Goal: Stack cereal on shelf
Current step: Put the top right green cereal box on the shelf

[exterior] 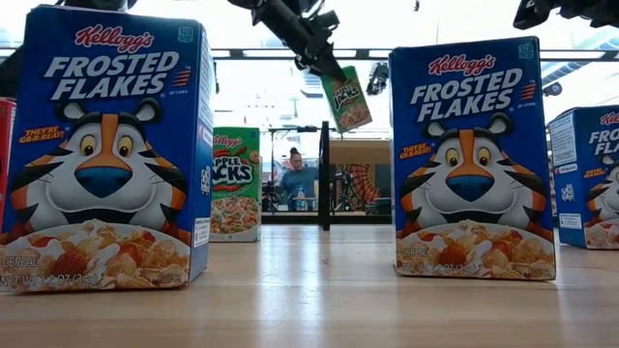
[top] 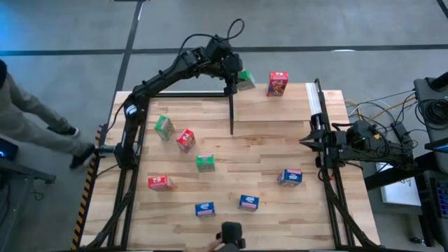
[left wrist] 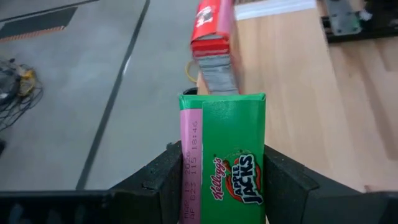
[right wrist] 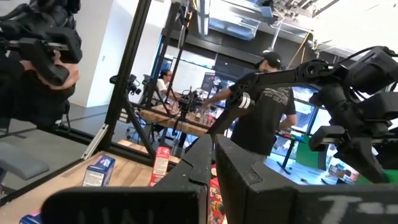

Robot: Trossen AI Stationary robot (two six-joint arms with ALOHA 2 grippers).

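A green box (left wrist: 227,165) is clamped between the left fingers (left wrist: 166,180), gripped by its broad faces so that its end projects beyond the tips, presumably to be set down on the shelf (top: 294,103). It is carried clear above the far edge of the shelf, and just past its free end stands a red box (left wrist: 214,46) (already upright on the shelf). The held box is a slim green carton with a pink side strip and an "Apple Jacks" label. The right fingers (right wrist: 211,165) are pressed together on nothing, parked at the side of the surface (top: 231,178).
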